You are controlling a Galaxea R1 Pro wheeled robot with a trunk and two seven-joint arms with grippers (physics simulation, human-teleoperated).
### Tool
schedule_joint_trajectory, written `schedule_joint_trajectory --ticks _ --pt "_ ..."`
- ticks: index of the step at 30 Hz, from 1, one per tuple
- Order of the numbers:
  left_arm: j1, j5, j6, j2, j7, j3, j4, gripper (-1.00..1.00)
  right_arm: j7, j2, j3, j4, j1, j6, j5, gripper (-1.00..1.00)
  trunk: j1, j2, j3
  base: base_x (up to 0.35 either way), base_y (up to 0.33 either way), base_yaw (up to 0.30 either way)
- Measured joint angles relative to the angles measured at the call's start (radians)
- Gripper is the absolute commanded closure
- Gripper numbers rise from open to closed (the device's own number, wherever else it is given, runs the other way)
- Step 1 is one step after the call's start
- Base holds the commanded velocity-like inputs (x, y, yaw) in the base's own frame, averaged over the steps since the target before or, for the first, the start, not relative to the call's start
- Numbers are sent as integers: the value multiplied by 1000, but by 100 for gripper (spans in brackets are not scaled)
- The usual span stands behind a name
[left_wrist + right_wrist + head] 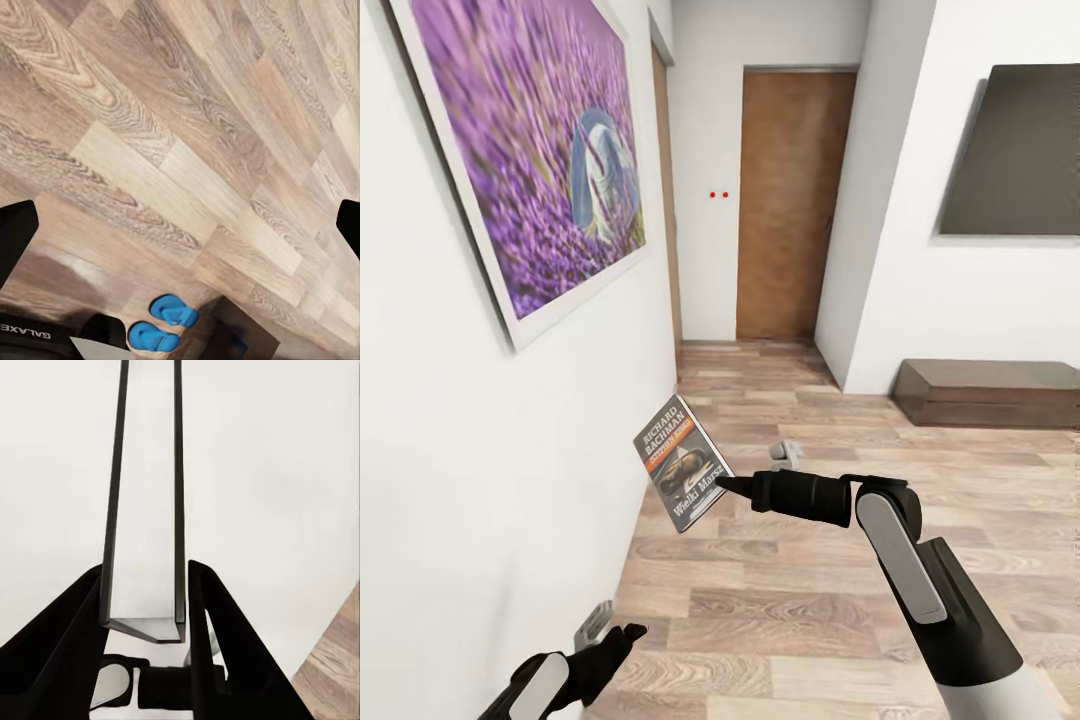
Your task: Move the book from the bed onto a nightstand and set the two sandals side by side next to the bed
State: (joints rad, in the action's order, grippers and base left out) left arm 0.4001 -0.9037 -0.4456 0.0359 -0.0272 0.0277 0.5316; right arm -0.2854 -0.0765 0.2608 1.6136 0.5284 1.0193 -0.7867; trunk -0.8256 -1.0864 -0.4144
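My right gripper [728, 487] is shut on the book [682, 463], a thin dark paperback with white "RICHARD BACHMAN" lettering, held up in the air close to the white wall on the left. In the right wrist view the book [146, 510] stands edge-on between the two black fingers [79, 615]. My left gripper [615, 628] hangs low at the left, open and holding nothing. The left wrist view looks down at the plank floor, where two blue sandals [174, 309] [152, 336] lie side by side near my base. The bed and nightstand are out of view.
A large purple picture [530, 150] hangs on the left wall. Ahead is a wooden door [790, 200] at the end of a short passage. A long low dark console [990, 392] sits under a dark wall panel [1020, 150] at right. Wood floor [810, 600] spreads between.
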Motion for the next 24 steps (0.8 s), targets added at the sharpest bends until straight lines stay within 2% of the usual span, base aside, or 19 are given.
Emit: schedule_joint_trajectory --ticks 14,24 --pt "0 0 0 0 0 0 0 -100 0 0 -1 0 0 -2 0 100 0 0 0 323 0 -227" --pt "0 0 0 0 0 0 0 -100 0 0 -2 0 0 -2 -1 100 0 0 0 324 0 -44"
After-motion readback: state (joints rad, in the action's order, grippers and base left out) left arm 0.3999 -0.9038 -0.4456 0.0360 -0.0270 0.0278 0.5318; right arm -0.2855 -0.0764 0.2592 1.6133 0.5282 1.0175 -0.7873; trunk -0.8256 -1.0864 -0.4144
